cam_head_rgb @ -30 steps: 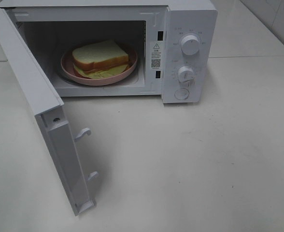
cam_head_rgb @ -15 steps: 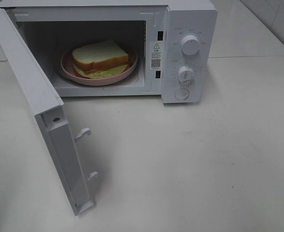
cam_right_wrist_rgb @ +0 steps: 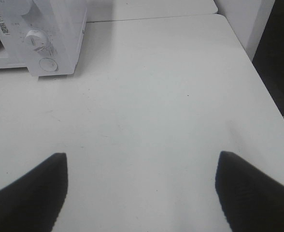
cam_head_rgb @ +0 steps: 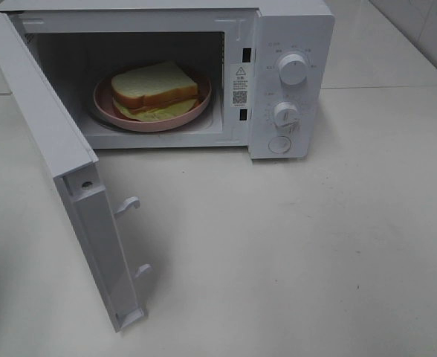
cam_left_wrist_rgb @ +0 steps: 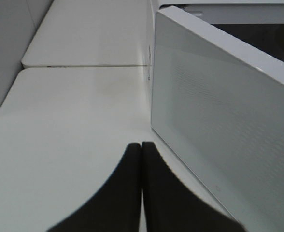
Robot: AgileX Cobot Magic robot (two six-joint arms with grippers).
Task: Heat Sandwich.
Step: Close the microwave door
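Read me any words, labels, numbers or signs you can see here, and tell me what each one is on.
Nothing reads clearly enough to quote.
Sticker on the microwave frame: a warning triangle sign, print beneath it too small to read.
QR code below it: no readable characters.
Markings around the upper dial and lower dial: too small and blurred.

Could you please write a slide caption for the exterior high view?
Sandwich on a pink plate sits inside the white microwave, its door wide open.
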